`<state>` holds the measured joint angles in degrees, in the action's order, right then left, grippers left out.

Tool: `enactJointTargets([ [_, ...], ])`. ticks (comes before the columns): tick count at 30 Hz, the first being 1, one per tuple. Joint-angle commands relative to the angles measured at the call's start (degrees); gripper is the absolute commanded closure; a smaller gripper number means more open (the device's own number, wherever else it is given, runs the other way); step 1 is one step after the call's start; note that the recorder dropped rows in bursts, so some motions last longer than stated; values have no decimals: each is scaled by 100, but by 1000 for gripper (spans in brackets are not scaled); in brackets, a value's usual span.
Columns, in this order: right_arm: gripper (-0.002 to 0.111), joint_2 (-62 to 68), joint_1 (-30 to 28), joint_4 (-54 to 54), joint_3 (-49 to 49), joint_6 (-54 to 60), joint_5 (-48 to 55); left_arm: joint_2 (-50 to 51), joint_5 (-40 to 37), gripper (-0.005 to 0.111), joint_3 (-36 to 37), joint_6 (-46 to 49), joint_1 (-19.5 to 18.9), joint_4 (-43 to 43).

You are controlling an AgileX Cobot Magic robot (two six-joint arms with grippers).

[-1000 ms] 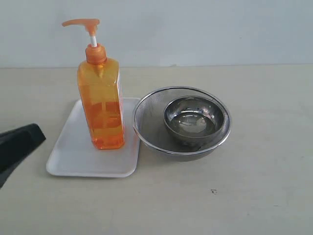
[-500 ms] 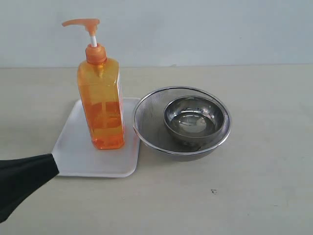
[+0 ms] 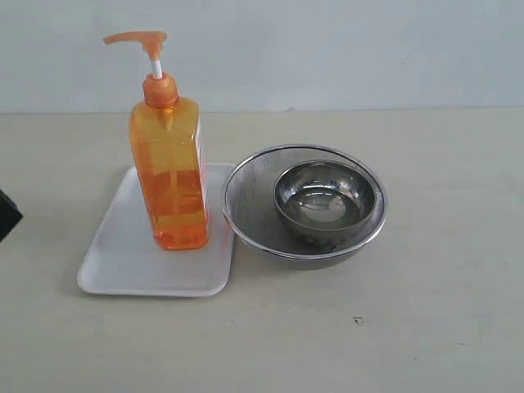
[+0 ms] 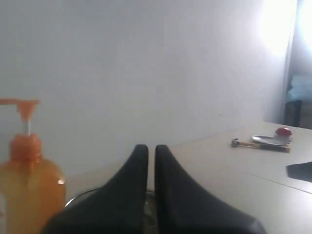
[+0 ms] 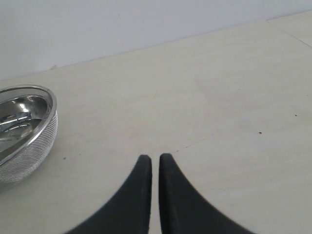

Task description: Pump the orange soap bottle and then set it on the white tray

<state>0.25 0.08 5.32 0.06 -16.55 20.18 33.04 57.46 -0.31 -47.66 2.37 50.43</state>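
Exterior view: the orange soap bottle (image 3: 169, 176) stands upright on the white tray (image 3: 123, 262), just beside a round mesh bowl (image 3: 246, 205) that holds a smaller steel bowl (image 3: 326, 205) on the worktop (image 3: 426, 311). The left gripper (image 4: 151, 148) has its jaws pressed together, near the bottle. The right gripper (image 5: 154, 158) is likewise closed, beside the mesh bowl.

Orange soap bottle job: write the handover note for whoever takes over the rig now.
Left gripper: shut, empty.
Right gripper: shut, empty, near the mesh bowl.
Orange soap bottle: upright on the white tray, pump head up, nothing touching it.
Done: placing on the tray.
Left: the views cannot confirm the pumping, so check that before closing out.
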Motion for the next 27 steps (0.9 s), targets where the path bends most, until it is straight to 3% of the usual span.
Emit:
enactJointTargets([
  [1, 107, -25, -8, 3, -6, 4, -54, -872, -1990, 102, -6, -156, 373, -769],
  [10, 107, -25, -8, 3, -6, 4, -54, -2295, -3853, 102, 16, -359, 369, -823],
  [17, 107, -25, -8, -19, -6, 3, -18, -3265, -4865, 102, 31, -655, 834, -823],
  [23, 107, -25, -8, -19, -6, -7, -26, -3304, -5312, 102, 31, -694, 950, -823],
  [27, 107, -25, -8, -8, -6, -7, -28, -3304, -6103, 102, 31, -1017, 950, -956],
])
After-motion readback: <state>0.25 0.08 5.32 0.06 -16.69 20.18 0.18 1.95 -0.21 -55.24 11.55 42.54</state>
